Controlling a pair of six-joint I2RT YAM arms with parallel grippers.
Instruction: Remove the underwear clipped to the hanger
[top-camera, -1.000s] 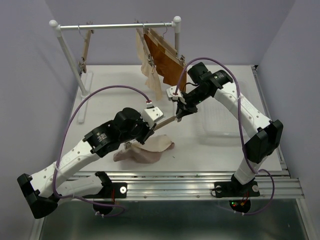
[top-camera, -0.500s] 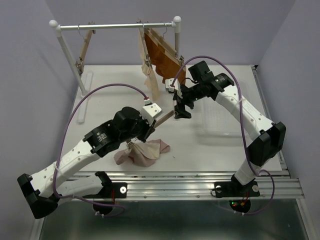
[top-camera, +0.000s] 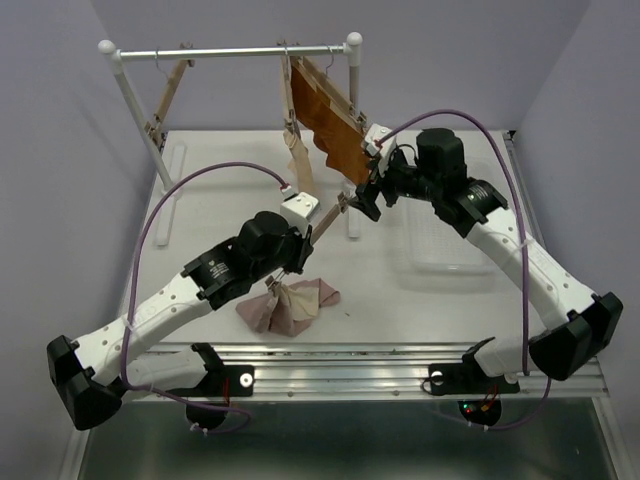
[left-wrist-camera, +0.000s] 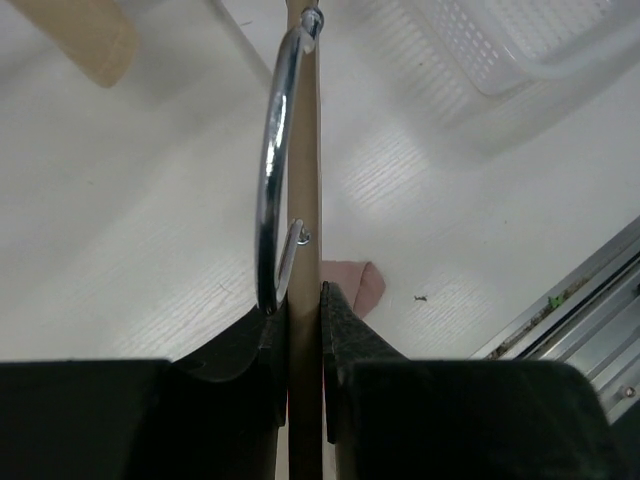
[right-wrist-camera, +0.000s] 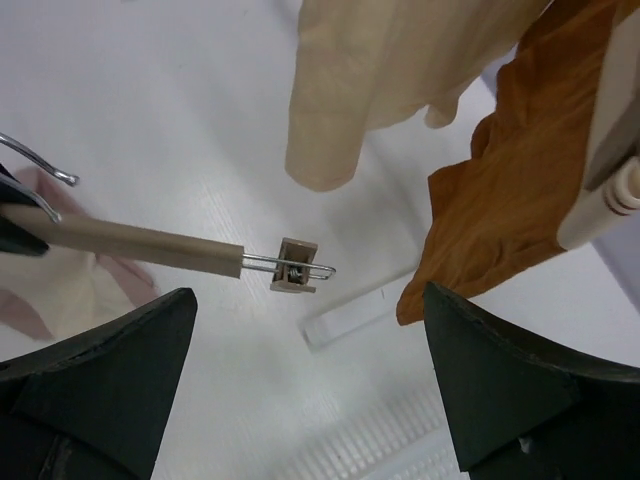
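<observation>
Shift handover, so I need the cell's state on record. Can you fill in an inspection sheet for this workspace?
Surface: white table, no spills seen.
Job's things: pink underwear bunched on table; cream-beige underwear and orange-brown underwear hang at rack.
Clutter: clear basket; spare hanger on rack.
Claws: left claw shut on held hanger; right claw open near its empty clip.
Cables: purple cables loop over both arms.
Surroundings: lilac walls.

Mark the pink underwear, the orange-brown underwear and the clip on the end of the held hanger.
pink underwear (top-camera: 295, 303): top external view, middle of the crumpled cloth.
orange-brown underwear (right-wrist-camera: 500, 190): right wrist view, middle of the hanging fabric.
hanger clip (right-wrist-camera: 293, 266): right wrist view, the clip's tan body.
</observation>
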